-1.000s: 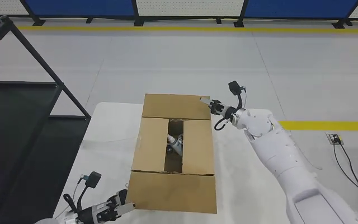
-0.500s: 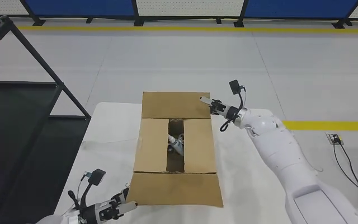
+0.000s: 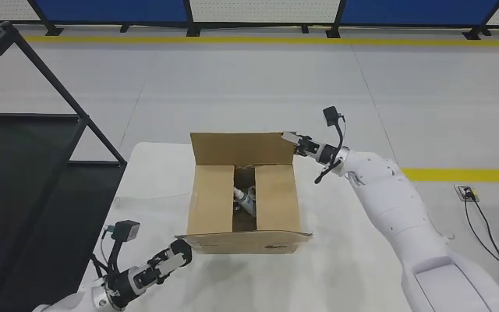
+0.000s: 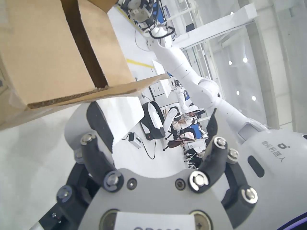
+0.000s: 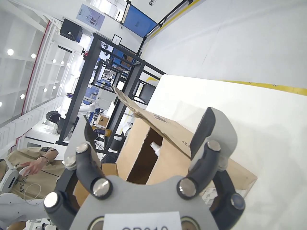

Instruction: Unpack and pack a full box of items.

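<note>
Where the right hand (image 5: 147,117) sits: at the 1 o'clock corner of the box (image 3: 210,199), fingers spread apart, one finger against the corner of the raised far flap (image 3: 242,147).
Left hand (image 4: 153,114): released, fingers wide apart, just beside the edge of the near flap (image 3: 245,242), at the box's 7 o'clock corner.
Box: mid-surface (image 3: 156,187), far and near flaps standing up, both side flaps folded inward with a gap between them.
Inside: a white bottle (image 3: 245,200) visible through that gap.
</note>
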Controlling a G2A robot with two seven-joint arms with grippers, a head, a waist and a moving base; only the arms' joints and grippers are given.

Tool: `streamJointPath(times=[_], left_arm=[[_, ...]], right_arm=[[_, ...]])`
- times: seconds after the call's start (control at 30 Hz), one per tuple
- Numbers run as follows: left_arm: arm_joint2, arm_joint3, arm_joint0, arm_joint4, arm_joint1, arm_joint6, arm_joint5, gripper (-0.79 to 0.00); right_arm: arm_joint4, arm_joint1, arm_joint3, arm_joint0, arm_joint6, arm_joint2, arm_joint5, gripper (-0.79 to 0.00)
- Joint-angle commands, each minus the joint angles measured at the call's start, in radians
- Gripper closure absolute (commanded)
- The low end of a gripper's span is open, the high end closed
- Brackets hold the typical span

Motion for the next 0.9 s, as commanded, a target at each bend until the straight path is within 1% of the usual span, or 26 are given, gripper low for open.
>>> streamJointPath(times=[0.0, 0.13, 0.2, 0.27, 0.33, 0.47, 0.6, 0.8, 0.87], left_arm=[[0.002, -0.008, -0.009, 0.016, -0.001, 0.047, 0.01, -0.785], [0.02, -0.027, -0.026, 0.09, -0.005, 0.151, 0.032, -0.785], [0.032, -0.04, -0.036, 0.164, -0.006, 0.212, 0.046, -0.785], [0.057, -0.056, -0.043, 0.239, -0.009, 0.271, 0.057, -0.785], [0.085, -0.065, -0.051, 0.273, -0.012, 0.309, 0.072, -0.785], [0.132, -0.071, -0.074, 0.395, -0.017, 0.39, 0.099, -0.785], [0.172, -0.062, -0.103, 0.463, -0.019, 0.402, 0.122, -0.785], [0.217, -0.03, -0.148, 0.509, -0.023, 0.426, 0.149, -0.785], [0.232, -0.021, -0.161, 0.529, -0.023, 0.415, 0.15, -0.785]], right_arm=[[0.001, 0.005, -0.009, 0.002, 0.015, 0.006, -0.013, -0.785], [0.0, 0.018, -0.029, 0.008, 0.052, 0.018, -0.03, -0.785], [0.004, 0.024, -0.043, 0.012, 0.081, 0.024, -0.028, -0.785], [0.013, 0.031, -0.061, 0.014, 0.125, 0.031, -0.027, -0.785], [0.022, 0.039, -0.08, 0.016, 0.165, 0.04, -0.025, -0.785], [0.036, 0.057, -0.128, 0.011, 0.251, 0.055, -0.021, -0.785], [0.027, 0.077, -0.206, -0.01, 0.297, 0.061, 0.025, -0.785], [-0.013, 0.11, -0.355, -0.066, 0.382, 0.062, 0.11, -0.785], [-0.018, 0.12, -0.404, -0.089, 0.411, 0.066, 0.144, -0.785]])
